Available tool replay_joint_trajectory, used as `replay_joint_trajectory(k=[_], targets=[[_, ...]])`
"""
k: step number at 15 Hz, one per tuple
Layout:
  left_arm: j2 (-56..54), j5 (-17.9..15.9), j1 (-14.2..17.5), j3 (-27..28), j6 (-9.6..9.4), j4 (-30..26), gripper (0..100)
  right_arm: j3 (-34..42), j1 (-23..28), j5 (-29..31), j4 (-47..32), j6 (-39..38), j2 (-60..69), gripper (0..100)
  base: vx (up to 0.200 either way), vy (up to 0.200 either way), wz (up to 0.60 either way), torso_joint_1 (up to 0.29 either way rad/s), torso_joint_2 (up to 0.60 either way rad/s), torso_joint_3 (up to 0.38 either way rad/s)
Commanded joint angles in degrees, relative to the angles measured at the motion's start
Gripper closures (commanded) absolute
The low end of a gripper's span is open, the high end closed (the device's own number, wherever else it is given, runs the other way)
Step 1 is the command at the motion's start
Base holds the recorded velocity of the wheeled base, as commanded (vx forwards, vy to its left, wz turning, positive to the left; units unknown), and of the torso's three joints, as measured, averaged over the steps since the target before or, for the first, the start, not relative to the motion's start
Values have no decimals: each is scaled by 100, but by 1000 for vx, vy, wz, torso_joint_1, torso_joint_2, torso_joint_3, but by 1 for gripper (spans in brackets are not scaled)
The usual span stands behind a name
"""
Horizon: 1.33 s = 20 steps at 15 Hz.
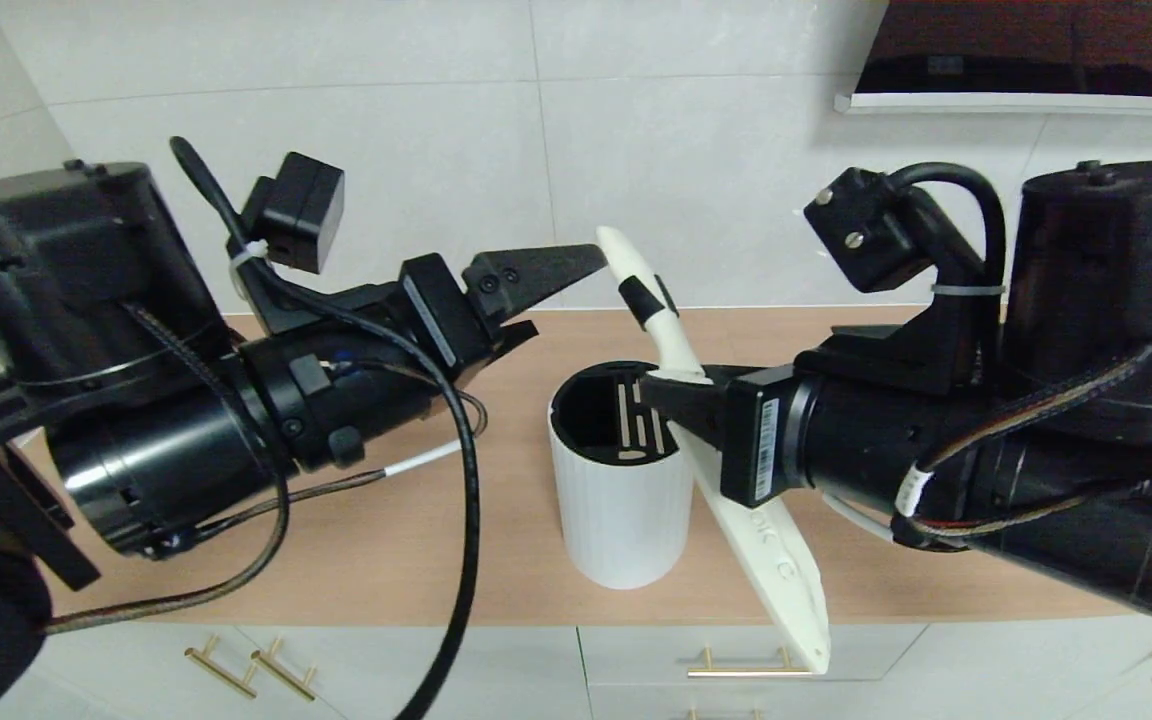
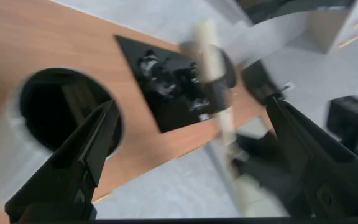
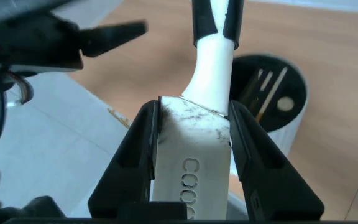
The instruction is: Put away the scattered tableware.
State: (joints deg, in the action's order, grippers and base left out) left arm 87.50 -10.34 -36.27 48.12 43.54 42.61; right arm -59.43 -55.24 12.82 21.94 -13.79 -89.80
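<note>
Right gripper sits clenched across the white knife near where blade meets handle. The knife's long axis slants steeply, with the black-banded handle up toward the wall and the blade tip down toward the robot. The white holder stands upright on the wooden counter, just beside the knife on the robot's left, its dark mouth level with the claw. The left gripper hangs released, farther left and above. The right arm is nearer. I judge the knife must be raised, stood upright and shifted left over that mouth.
</note>
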Motion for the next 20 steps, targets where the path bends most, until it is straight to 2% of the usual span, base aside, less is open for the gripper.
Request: replay_joint_trajectory(k=[1,4,11,12,20], targets=[[302,23,-249,-118,22,204,0,-7,-128,18,21,-1,-310,100,0,0,0,0,0,0],[320,32,-390,-145,31,266,0,2,-260,18,100,-27,-390,100,0,0,0,0,0,0],[487,128,-399,-136,22,275,0,37,-304,18,188,-80,-407,100,0,0,0,0,0,0],[487,146,-390,-127,22,275,100,37,-312,27,188,-80,-407,100,0,0,0,0,0,0],[513,172,-381,-109,22,275,100,54,-427,53,188,-89,-284,100,0,0,0,0,0,0]])
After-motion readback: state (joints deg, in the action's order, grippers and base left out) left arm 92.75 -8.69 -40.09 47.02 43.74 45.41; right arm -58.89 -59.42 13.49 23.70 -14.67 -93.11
